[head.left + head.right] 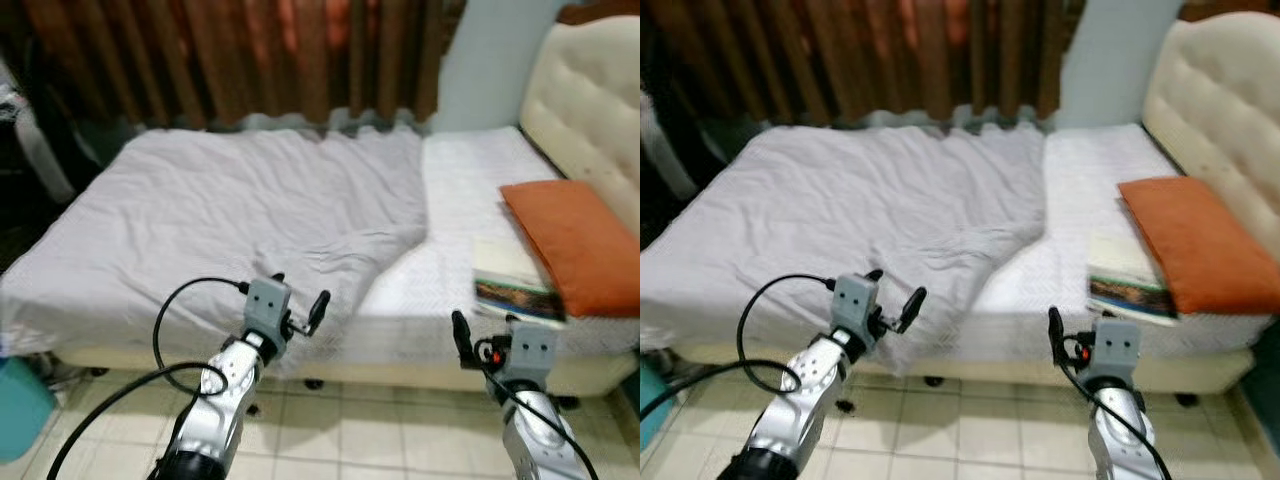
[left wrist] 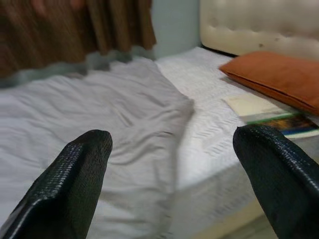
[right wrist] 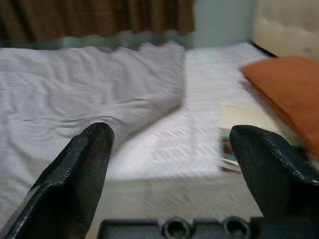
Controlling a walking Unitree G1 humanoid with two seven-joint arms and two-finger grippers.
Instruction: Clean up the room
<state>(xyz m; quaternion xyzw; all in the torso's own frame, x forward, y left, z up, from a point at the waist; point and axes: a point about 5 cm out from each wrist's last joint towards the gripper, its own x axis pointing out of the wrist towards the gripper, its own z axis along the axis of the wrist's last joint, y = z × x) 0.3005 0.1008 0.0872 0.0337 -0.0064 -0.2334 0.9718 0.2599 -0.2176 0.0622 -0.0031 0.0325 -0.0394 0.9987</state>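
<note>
Both claws, left gripper (image 1: 298, 300) and right gripper (image 2: 172, 184)... Left gripper (image 1: 298, 295) and right gripper (image 3: 169, 149) are hovering released, fingers spread, facing the bed (image 1: 450, 290), probably readying to straighten its rumpled grey blanket (image 1: 250, 200) near the books (image 1: 515, 285).

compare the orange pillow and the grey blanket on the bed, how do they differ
The orange pillow is a small, smooth, plump block lying near the headboard; the grey blanket is wide, flat and wrinkled, covering most of the bed away from it. The pillow partly overlaps a stack of books; the blanket's edge is folded back, baring the white sheet. Both lie on top of the bed.
</note>
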